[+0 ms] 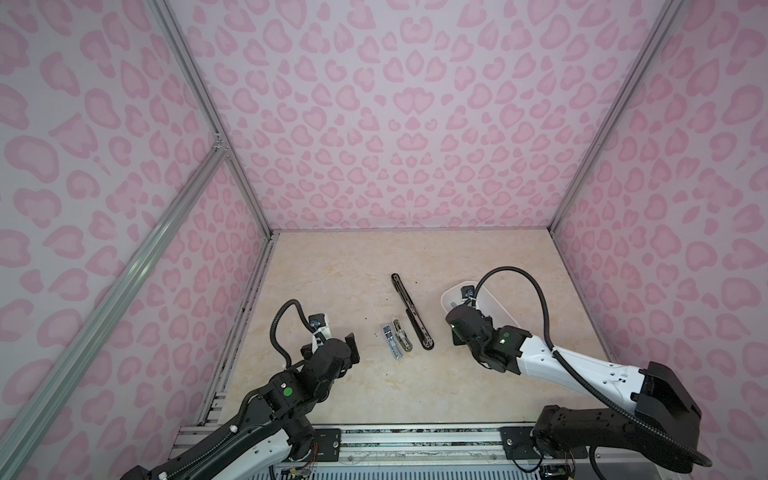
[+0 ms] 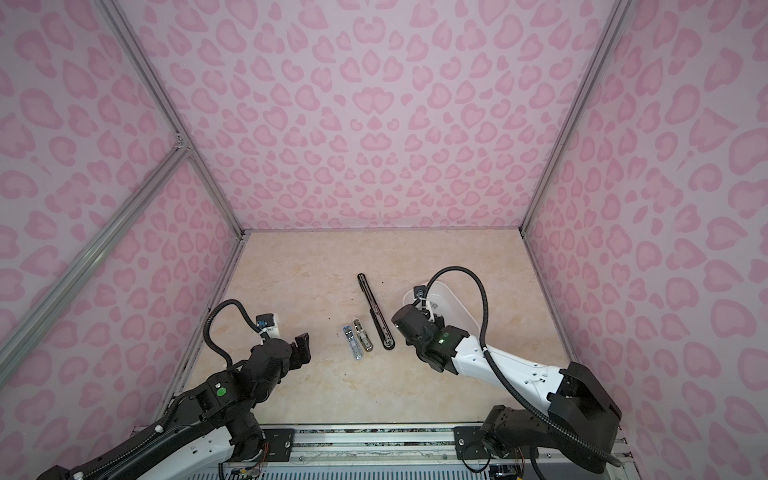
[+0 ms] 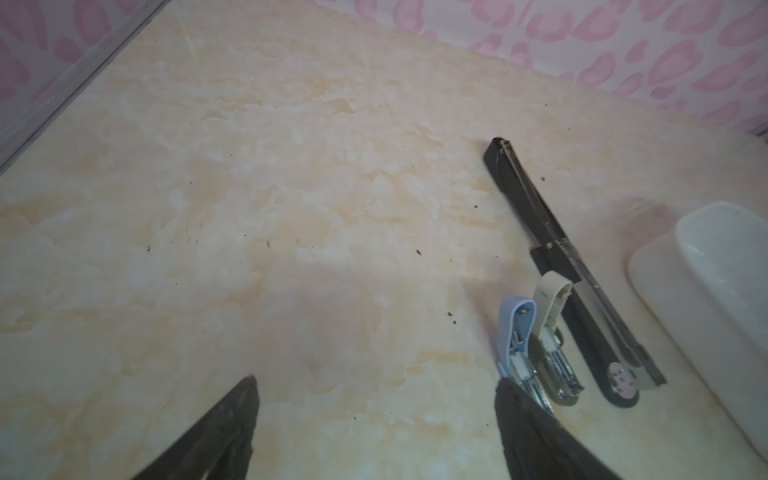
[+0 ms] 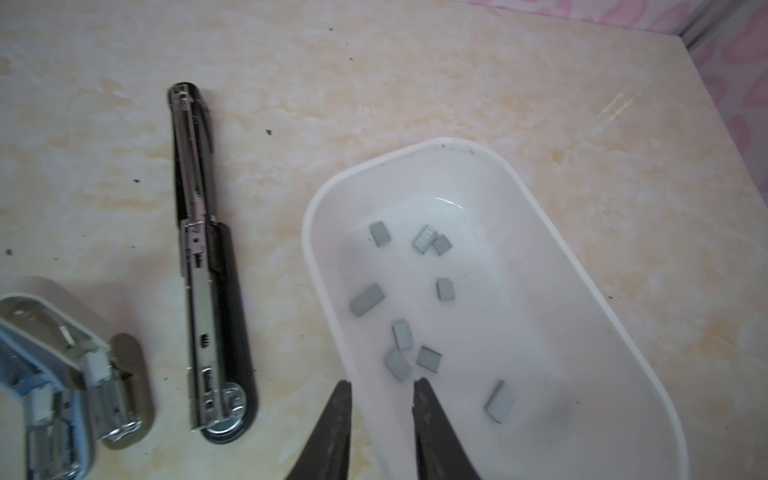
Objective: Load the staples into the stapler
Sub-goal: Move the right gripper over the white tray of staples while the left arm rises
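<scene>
– Left gripper [image 3: 376, 379] is spread wide with nothing in it, hovering over bare marble-look tabletop [image 3: 291, 208] near the front edge, right? On the wrist cam one fingertip overlaps the blue stapler [image 3: 517, 332].
– Yep, wide and empty. In both top views it sits clear to the left of the blue one, so that overlap is just the angle. Can't tell how high off the surface it is tho.
– And the right gripper [image 4: 382, 381]?
– Narrow gap, and I can't see anything pinched between the fingers. It hangs over the near end of the white tray [image 4: 415, 166], tips roughly above the rim.
– Where are the staples [image 4: 445, 289]?
– All in that tray, little grey blocks scattered loose on the bottom. I count nine.
– And the staplers?
– Blue and the cream stapler [image 3: 550, 307] lie side by side mid-table, both hinged open, touching or close to it. Just right of them the long black stapler [image 4: 208, 291] is folded out flat, metal rail facing up, pointing away toward the pink patterned back wall [image 1: 415, 124]. The tray sits just right of it.
</scene>
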Robot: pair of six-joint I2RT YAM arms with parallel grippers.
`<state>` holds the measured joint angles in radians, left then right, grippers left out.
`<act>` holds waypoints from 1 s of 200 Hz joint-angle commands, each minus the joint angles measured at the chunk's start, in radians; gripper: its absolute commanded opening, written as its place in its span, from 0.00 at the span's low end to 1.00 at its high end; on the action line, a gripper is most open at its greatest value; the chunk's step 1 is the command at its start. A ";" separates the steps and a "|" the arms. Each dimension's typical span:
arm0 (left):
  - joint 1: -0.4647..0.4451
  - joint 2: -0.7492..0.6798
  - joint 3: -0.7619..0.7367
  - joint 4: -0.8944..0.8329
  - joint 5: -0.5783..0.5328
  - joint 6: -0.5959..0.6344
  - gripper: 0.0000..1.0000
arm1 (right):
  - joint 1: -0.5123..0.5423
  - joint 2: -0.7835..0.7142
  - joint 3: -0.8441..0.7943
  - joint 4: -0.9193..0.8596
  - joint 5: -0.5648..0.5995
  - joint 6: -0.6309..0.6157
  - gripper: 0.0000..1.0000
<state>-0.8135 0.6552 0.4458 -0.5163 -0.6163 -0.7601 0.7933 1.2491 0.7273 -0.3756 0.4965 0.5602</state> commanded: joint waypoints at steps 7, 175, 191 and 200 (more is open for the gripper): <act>-0.007 -0.002 -0.031 -0.019 0.024 0.007 0.79 | -0.076 -0.012 -0.058 -0.041 -0.116 -0.004 0.26; -0.014 -0.136 -0.079 -0.007 0.024 0.005 0.80 | 0.050 0.141 -0.051 0.051 -0.201 0.099 0.19; -0.014 -0.140 -0.080 -0.002 0.044 0.013 0.80 | 0.051 0.118 -0.058 0.039 -0.167 0.115 0.22; -0.013 -0.145 -0.079 -0.001 0.051 0.016 0.81 | 0.049 0.097 -0.056 0.019 -0.133 0.121 0.24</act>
<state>-0.8268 0.5175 0.3687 -0.5278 -0.5842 -0.7574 0.8433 1.3777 0.6743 -0.3317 0.2676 0.6384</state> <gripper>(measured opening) 0.804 0.213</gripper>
